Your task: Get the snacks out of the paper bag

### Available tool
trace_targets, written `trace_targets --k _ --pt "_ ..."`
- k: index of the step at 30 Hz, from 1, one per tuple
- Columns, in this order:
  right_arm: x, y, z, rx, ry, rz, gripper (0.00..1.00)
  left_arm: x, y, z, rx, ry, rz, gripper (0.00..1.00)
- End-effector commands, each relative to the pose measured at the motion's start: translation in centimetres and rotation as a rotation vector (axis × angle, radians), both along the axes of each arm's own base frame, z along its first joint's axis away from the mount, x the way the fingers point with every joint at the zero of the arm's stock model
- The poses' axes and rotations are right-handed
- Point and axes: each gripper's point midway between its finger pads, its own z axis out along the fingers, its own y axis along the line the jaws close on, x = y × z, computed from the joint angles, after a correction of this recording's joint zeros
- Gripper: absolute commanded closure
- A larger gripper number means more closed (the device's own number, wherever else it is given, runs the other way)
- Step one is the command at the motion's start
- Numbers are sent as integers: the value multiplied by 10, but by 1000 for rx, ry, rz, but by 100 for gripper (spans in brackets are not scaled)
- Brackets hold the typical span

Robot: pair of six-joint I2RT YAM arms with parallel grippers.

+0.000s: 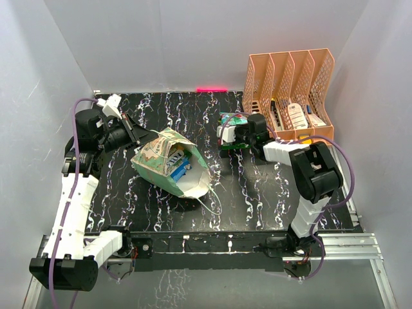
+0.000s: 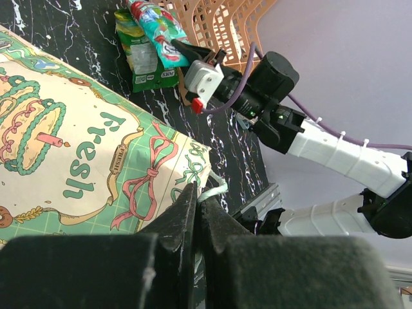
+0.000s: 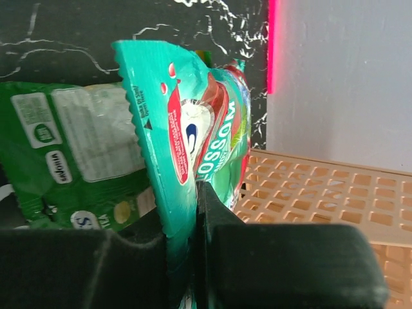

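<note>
A teal glossy snack packet (image 3: 161,129) is clamped by the right fingers (image 3: 215,219); the left fingers (image 2: 183,212) are pressed together at a corner of the mint-green patterned paper bag (image 2: 84,148).

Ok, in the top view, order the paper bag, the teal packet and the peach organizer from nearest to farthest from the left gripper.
1. paper bag, pinched by the left gripper.
2. teal packet, centre-right, in the right gripper.
3. peach organizer, far right corner.

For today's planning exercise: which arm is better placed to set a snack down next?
Right: the right gripper holds the teal packet outside the bag; the left gripper is shut on the bag.
</note>
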Motion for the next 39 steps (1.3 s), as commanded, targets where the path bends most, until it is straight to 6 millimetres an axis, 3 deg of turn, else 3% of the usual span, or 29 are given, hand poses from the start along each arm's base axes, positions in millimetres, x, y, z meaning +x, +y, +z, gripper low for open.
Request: trace_targets --k 1,6,13,17,23,28,30,35,39 --pt "-3 -2 -4 6 -37 14 93 -8 -3 16 -14 -38 -27 100" --pt "-2 -6 -26 -27 -16 23 93 -7 -4 17 -15 -38 -29 100" --pt "-4 -11 -36 -19 -6 22 90 -6 -3 17 -12 -34 -24 100" --pt "-11 -11 -25 27 -18 13 66 -6 -3 16 -12 -33 -24 100" --pt "-25 -9 7 168 -3 -29 44 -4 -4 16 -22 -32 -27 100" --pt "-52 -12 17 233 96 -82 24 -4 -3 13 -12 -32 -20 100" --pt "-68 -10 30 316 113 -82 19 -4 -2 11 -6 -31 -18 100" --pt "-121 14 95 634 136 10 17 -6 2 0 45 -24 -18 100" --pt "-172 50 111 728 256 161 21 -12 0 -4 70 -43 -64 100"
